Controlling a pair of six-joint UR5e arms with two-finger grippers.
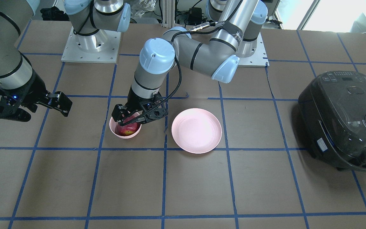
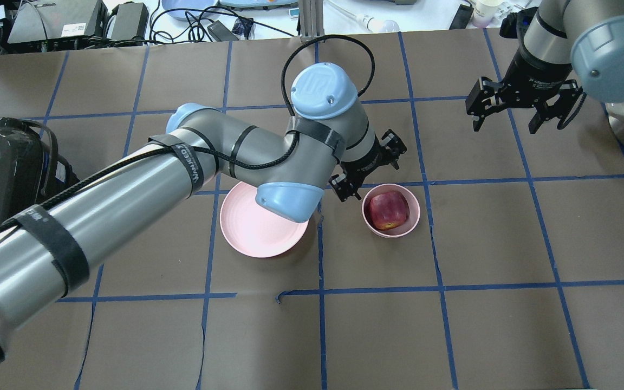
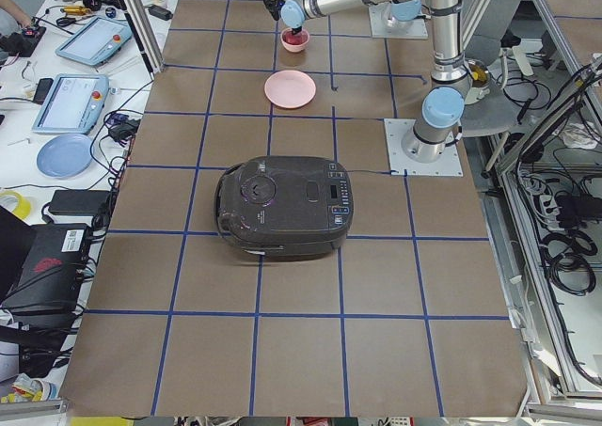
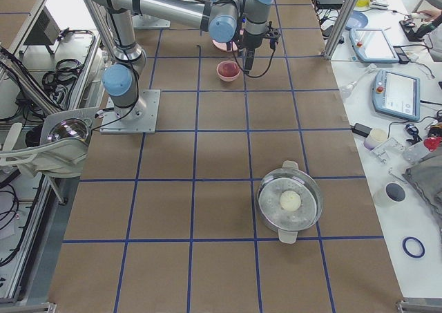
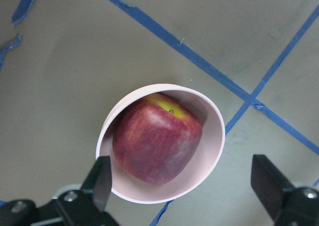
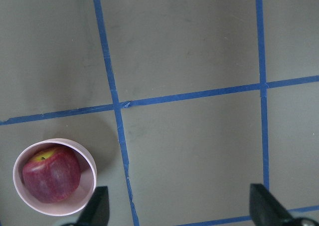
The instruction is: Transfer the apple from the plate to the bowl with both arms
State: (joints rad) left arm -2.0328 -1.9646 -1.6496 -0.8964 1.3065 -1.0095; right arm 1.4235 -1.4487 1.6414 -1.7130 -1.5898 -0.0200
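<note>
The dark red apple [image 2: 388,210] lies inside the small pink bowl [image 2: 412,219]. It also shows there in the left wrist view [image 5: 157,138] and the right wrist view [image 6: 51,173]. The wide pink plate [image 2: 258,230] is empty beside the bowl [image 1: 113,127], partly under the left arm's elbow. My left gripper [image 2: 370,169] hangs open just above the bowl, its fingers [image 5: 102,178] apart on either side and not touching the apple. My right gripper [image 2: 507,116] is open and empty, off to the side above bare table.
A black rice cooker [image 1: 345,121] sits at the table's left end. A steel pot [image 4: 290,201] with a pale round thing inside stands at the right end. The arm bases [image 1: 91,44] are bolted along the robot's edge.
</note>
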